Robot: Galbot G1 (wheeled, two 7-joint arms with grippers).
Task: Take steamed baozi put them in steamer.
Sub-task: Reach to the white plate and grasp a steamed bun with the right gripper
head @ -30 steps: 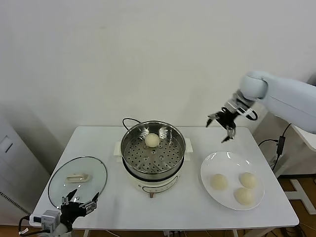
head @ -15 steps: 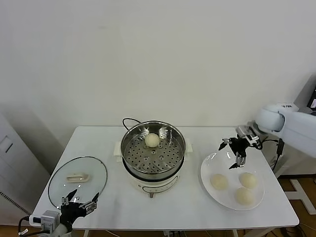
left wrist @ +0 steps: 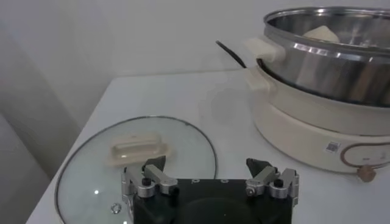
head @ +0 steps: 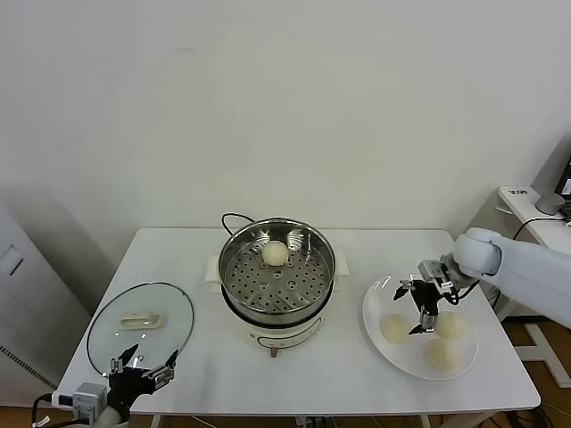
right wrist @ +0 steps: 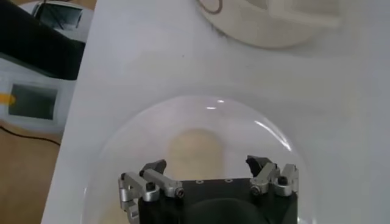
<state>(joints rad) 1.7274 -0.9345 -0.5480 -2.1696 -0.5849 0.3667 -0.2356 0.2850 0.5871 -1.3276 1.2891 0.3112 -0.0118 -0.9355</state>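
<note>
One steamed baozi (head: 275, 253) lies on the perforated tray of the steamer (head: 277, 278), a shiny steel pot on a white base at the table's middle. Three more cream-white baozi (head: 394, 328) (head: 451, 325) (head: 441, 353) rest on a white plate (head: 369, 308) to the right. My right gripper (head: 413, 308) hangs open just over the plate, above the baozi nearest the steamer; in the right wrist view that baozi (right wrist: 198, 151) shows between the spread jaws of the gripper (right wrist: 207, 164). My left gripper (head: 143, 369) (left wrist: 207, 165) waits open at the table's front left corner.
A round glass lid (head: 140, 321) (left wrist: 134, 159) with a cream handle lies flat on the table's left part, just beyond the left gripper. The steamer's black cord (head: 230, 219) runs off behind the pot. A wall stands behind the table.
My right gripper has come down and toward me from high behind the plate to just over the plate's baozi, still open. The left arm has not moved.
</note>
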